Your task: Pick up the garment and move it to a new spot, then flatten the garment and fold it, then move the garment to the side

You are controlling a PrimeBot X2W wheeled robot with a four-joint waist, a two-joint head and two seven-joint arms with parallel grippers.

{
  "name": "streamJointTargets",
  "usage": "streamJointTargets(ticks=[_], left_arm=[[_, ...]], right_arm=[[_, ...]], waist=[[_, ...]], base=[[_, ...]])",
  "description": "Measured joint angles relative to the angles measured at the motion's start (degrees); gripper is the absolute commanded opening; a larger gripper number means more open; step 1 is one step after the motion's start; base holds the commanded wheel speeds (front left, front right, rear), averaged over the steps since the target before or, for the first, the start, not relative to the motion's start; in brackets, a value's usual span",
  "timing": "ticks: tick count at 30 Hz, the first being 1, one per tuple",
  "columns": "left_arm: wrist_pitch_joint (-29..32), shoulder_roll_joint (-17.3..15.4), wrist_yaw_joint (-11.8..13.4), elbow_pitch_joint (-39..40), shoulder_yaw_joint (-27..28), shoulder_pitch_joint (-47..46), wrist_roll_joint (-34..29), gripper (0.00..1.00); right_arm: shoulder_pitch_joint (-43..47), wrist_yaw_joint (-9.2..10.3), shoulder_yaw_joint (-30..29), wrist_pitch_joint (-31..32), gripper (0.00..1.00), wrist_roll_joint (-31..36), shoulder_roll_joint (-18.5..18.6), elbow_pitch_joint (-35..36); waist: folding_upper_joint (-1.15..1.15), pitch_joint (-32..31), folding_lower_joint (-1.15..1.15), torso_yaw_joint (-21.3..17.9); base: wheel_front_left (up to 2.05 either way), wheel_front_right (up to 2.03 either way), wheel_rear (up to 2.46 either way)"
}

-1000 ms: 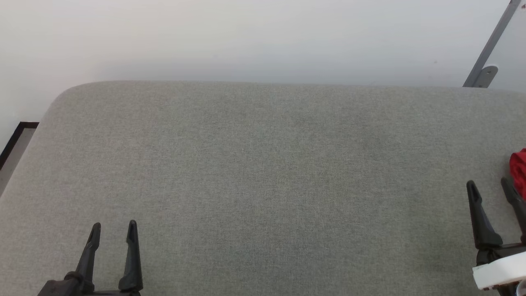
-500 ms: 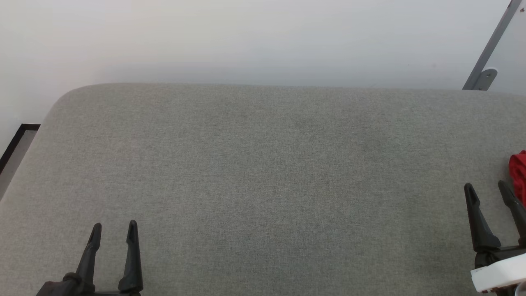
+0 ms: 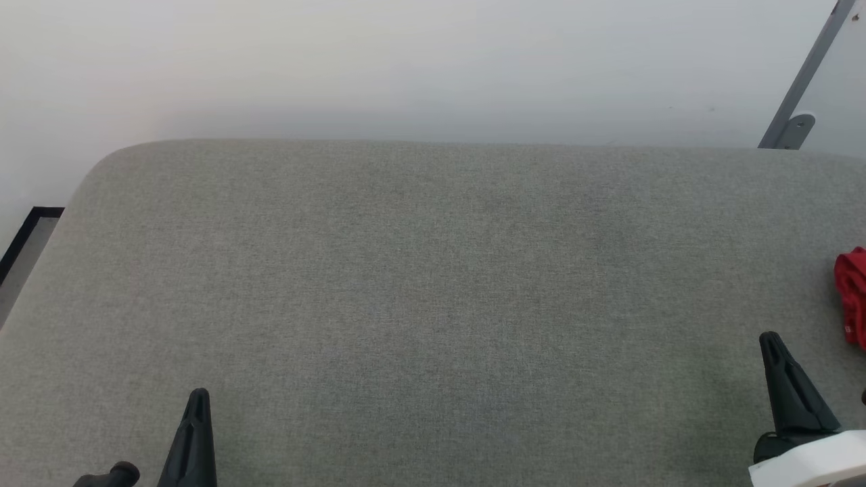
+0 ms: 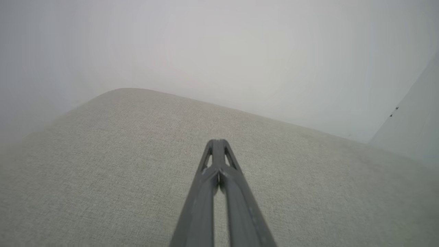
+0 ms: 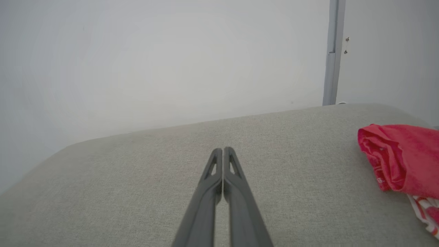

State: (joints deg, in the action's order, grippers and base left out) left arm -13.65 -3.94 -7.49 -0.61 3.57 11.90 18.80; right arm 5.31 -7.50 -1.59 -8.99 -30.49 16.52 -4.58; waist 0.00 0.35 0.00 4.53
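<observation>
Left gripper [image 4: 216, 142], right gripper [image 5: 223, 150]: long dark fingers pressed together, holding nothing, above grey woven cushion [image 3: 433, 270]. Crumpled red fabric jersey [image 5: 401, 157] by cushion's right edge, apart from right gripper.

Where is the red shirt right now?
The garment lies bunched up on the grey fabric surface, at the right edge of the head view. It is ahead and to the right of the right gripper, not touching it.

I am counting one crumpled red fabric garment [image 5: 401, 157] with a red-and-white striped edge and one grey woven-fabric padded surface [image 3: 433, 270]. I am also counting two grippers with long dark fingers, the left gripper [image 4: 216, 141] and the right gripper [image 5: 223, 149], one slim grey metal post [image 5: 332, 58], and one plain white wall [image 3: 406, 61].
</observation>
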Motion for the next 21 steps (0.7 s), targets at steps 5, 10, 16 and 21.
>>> streamJointTargets(ticks=[5,10,16,21], left_arm=[[1.09,-0.15,0.0,-1.03,-0.2,-1.08,5.71,0.0],[2.14,-0.3,0.0,-2.05,-0.37,-2.28,10.66,0.0],[3.18,-0.52,0.0,-3.08,-0.52,-3.64,16.66,0.0],[4.16,-0.64,0.0,-4.01,-0.58,-4.71,21.04,0.0]], right_arm=[[-0.38,0.0,-0.34,1.07,0.0,-4.34,-0.86,-0.9],[-1.34,0.0,-0.57,2.15,0.0,-8.49,-1.81,-1.41],[-2.06,0.0,-0.89,3.14,0.0,-13.15,-2.75,-2.05],[-2.63,0.0,-1.2,4.05,0.0,-16.74,-3.58,-2.79]], waist=[[0.0,-0.01,0.0,-0.2],[0.0,-0.01,0.0,-0.38],[0.0,-0.03,0.0,-0.61],[0.0,-0.03,0.0,-0.8]], base=[[0.0,0.0,0.0],[0.0,0.0,0.0],[0.0,0.0,0.0],[0.0,0.0,0.0]])
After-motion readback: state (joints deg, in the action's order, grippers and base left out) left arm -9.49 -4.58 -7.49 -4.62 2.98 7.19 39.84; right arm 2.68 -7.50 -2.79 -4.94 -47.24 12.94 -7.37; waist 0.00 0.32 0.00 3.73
